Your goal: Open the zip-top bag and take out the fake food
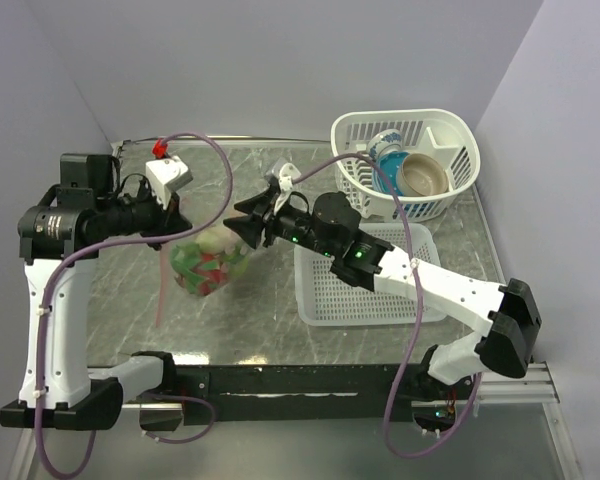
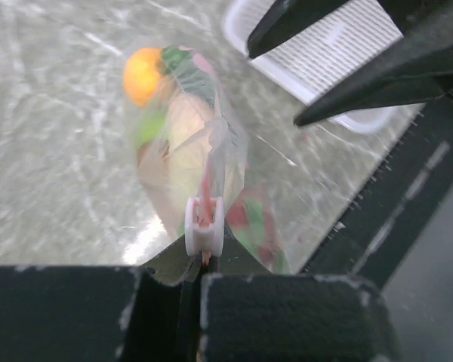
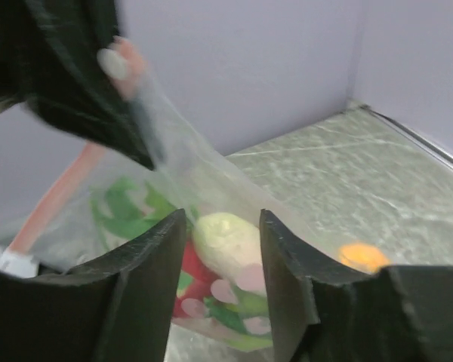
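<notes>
Left tool (image 2: 198, 280) is clenched on the pinkish-red zip strip (image 2: 206, 188) of the clear soft plastic zip-top bag (image 1: 208, 240). Its arm rises from the base, bends at the elbow and reaches level toward the middle of the grey marbled tabletop (image 1: 260, 335). Right tool (image 3: 223, 226) stands released, fingers apart just beside the bag and gripping nothing. Its arm stretches leftward high above the white slotted rectangular basket (image 1: 330, 300). The bag hangs below the left tool over the tabletop; whether its bottom rests there I cannot tell. Inside it lies the fake food (image 1: 212, 272): a cream oblong (image 3: 225, 240), an orange ball (image 2: 142, 74), and red and green pieces. A small white slider (image 2: 204, 234) sits on the strip at the left tool's fingertips.
</notes>
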`<move>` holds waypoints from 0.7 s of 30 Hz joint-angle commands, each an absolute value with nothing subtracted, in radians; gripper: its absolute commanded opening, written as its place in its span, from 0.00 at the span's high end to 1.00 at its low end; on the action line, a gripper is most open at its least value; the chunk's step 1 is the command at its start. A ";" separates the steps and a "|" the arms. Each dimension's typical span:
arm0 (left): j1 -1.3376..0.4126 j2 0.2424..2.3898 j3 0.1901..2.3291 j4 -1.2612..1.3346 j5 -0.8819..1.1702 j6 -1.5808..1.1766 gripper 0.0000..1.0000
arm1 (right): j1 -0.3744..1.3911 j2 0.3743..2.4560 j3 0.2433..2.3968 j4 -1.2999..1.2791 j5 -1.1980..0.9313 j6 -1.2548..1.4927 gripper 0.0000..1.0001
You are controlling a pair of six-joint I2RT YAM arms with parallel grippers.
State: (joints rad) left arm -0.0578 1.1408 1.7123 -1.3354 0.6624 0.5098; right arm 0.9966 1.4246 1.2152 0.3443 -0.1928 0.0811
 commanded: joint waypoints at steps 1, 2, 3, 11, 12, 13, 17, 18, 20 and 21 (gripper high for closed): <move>-0.110 1.109 1.677 -1.381 0.819 0.595 0.99 | 1.005 1.391 1.219 0.338 -0.402 -0.037 0.47; -0.130 1.106 1.660 -1.381 0.836 0.607 0.97 | 1.002 1.391 1.227 0.334 -0.409 -0.050 0.45; -0.153 1.104 1.643 -1.381 0.850 0.623 0.96 | 1.003 1.393 1.232 0.319 -0.432 -0.073 0.43; -0.324 1.163 1.589 -1.381 0.848 0.652 0.90 | 0.933 1.457 1.322 0.147 -0.717 -0.123 0.39; -0.327 1.169 1.589 -1.379 0.842 0.652 0.90 | 0.927 1.468 1.325 0.129 -0.757 -0.121 0.39; -0.330 1.172 1.589 -1.379 0.835 0.650 0.90 | 0.922 1.477 1.330 0.115 -0.817 -0.121 0.39; -0.330 1.190 1.588 -1.379 0.802 0.646 0.89 | 0.913 1.517 1.359 0.037 -0.870 -0.144 0.41; -0.330 1.187 1.585 -1.379 0.792 0.646 0.89 | 0.910 1.528 1.364 0.006 -0.883 -0.149 0.42; -0.330 1.184 1.583 -1.378 0.782 0.646 0.90 | 0.904 1.535 1.365 -0.015 -0.891 -0.158 0.45; -0.330 1.178 1.580 -1.378 0.775 0.647 0.89 | 0.902 1.542 1.365 -0.018 -0.893 -0.158 0.47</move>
State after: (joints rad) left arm -0.3248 1.1938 1.5723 -1.3979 0.7620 0.6266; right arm 0.9047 1.5227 1.3270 0.0708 -0.7956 -0.1287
